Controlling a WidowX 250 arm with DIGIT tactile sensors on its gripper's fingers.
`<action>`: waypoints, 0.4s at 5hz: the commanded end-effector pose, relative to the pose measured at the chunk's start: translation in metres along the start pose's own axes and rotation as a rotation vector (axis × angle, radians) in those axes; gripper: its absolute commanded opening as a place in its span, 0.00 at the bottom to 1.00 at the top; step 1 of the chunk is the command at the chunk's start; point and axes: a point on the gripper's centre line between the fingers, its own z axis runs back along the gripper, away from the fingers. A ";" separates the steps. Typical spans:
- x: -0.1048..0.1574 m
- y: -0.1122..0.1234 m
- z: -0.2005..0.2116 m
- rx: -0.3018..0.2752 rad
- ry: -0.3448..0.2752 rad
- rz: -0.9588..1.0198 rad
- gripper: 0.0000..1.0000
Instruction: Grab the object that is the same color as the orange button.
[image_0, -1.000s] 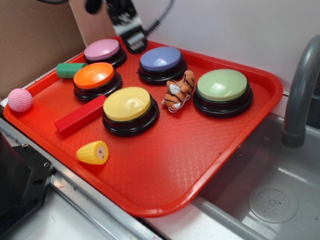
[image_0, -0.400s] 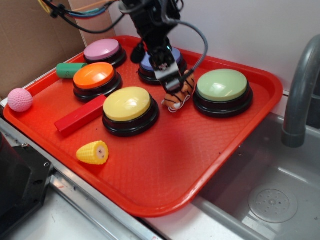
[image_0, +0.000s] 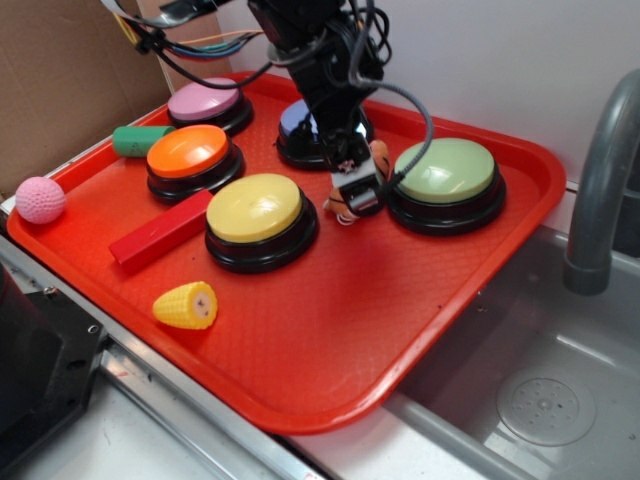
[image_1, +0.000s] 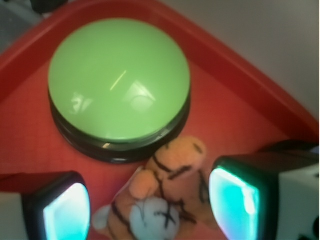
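- Red plastic tray (image_0: 330, 350) is sitting on a counter beside a steel sink (image_0: 545, 400), with a pale wall behind and brown cardboard at the left.
- Five dome buttons are standing on the tray: the orange button (image_0: 190, 155), a pink button (image_0: 205, 100), a yellow button (image_0: 255, 212), a blue button (image_0: 300, 125) partly hidden by the arm, and a green button (image_0: 445, 175).
- The plush tiger (image_1: 165, 195), orange with black stripes like the orange button, is lying on the tray floor between the yellow and green buttons, just beside the green button's black base.
- The gripper (image_0: 357, 190) is hanging low over the tiger, and in the wrist view its fingers (image_1: 235, 197) are standing spread, one on each side of the toy and not yet pressing it.
- The tiger is sitting somewhat nearer the right-hand finger in the wrist view, so a small sideways centring is looking worthwhile before closing.
- Closing across the body rather than the head or tail is probably giving the firmest hold, since the plush is likely squashing under pressure.
- Going low enough to catch the bulk of the toy is mattering, while keeping the fingers off the green button's base.
- A yellow toy corn (image_0: 186, 305), a red block (image_0: 160, 232), a green cylinder (image_0: 140, 140) and a pink ball (image_0: 40, 200) are lying well apart from the grasp.
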 end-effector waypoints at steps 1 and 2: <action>0.012 -0.003 0.000 0.035 -0.019 -0.058 1.00; 0.014 -0.006 -0.001 0.059 -0.027 -0.149 1.00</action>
